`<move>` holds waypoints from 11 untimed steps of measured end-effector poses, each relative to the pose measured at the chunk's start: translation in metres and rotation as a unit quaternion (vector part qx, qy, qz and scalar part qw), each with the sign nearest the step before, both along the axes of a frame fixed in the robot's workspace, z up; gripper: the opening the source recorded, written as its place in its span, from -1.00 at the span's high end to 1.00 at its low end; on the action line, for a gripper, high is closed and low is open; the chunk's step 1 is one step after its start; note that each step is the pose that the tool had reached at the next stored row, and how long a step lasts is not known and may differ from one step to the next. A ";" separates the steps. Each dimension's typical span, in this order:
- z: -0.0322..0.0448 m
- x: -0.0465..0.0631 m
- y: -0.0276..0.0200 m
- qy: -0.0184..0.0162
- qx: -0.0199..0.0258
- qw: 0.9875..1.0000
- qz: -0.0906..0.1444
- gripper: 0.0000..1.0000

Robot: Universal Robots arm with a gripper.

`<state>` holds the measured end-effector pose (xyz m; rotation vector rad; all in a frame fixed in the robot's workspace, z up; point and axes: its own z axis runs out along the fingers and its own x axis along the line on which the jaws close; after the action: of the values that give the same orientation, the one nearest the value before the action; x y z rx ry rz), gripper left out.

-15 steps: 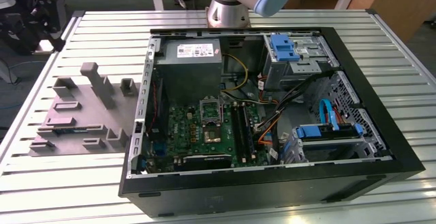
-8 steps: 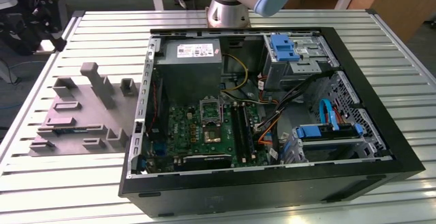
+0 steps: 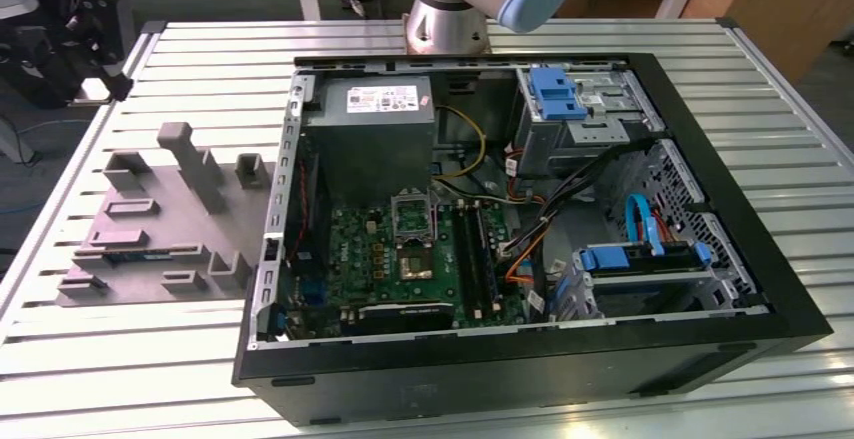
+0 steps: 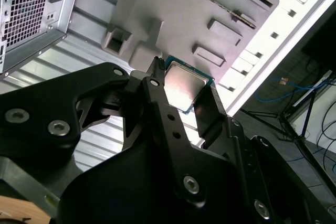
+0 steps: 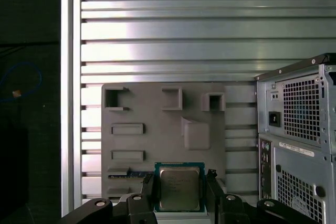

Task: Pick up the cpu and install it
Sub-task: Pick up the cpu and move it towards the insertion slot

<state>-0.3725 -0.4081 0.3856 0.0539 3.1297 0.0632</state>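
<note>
**cpu (image 5: 179,187) clamped, pick looks done**

Fingers (image 5: 148,192) pinch the cpu by two opposite edges, metal top toward both wrist cams. Gripper (image 4: 182,85) hangs over the grey tray (image 5: 147,114), w/ the PC case (image 5: 294,129) beside it. Install prob. needs the chip square & level over the socket (image 3: 414,214).

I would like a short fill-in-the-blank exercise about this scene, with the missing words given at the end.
The gripper is shut on the ____. The parts tray behind the cpu has the colour ____. In the exterior view, the PC case stands on the exterior view's ____ of the parts tray.
Missing words: cpu; grey; right.
</note>
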 end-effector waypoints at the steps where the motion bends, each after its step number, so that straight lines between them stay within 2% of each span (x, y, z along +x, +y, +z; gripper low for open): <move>1: 0.0000 0.000 0.0000 0.000 0.000 1.000 0.000 0.06; 11: 0.0000 0.004 0.0000 0.000 0.000 1.000 0.000 0.06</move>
<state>-0.3687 -0.4081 0.3856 0.0539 3.1298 0.0632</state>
